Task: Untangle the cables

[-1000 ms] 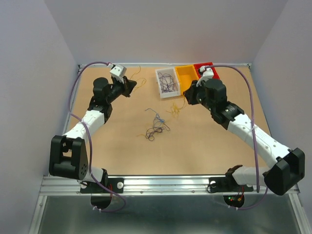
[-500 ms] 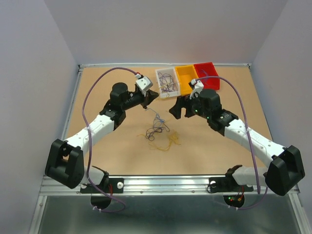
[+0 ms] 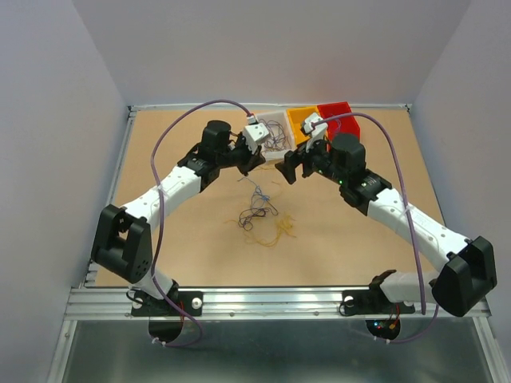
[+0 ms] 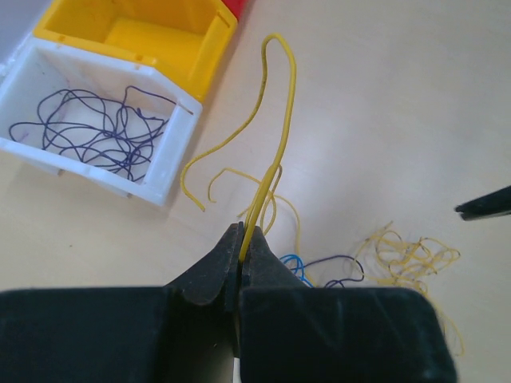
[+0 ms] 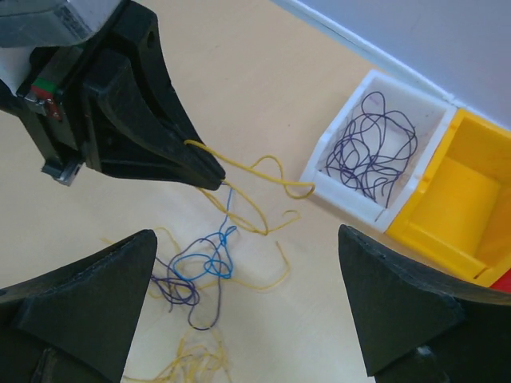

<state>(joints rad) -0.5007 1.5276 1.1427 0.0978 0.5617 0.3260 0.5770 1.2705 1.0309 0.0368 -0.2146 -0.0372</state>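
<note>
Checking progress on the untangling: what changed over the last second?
The left gripper, shut on a yellow wire, swung right toward the white bin. The right gripper opened, dropping a yellow clump onto the table, and shifted left. The blue-purple tangle and bins stayed put.

We see a tan wooden desk (image 3: pixel 335 247) boxed in by plain pale lilac walls (image 3: pixel 271 48) on three sides, with an aluminium rail (image 3: pixel 271 302) along its near edge, evenly lit

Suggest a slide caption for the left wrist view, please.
Left gripper shut on a yellow cable, near the white bin holding purple cables.
</note>
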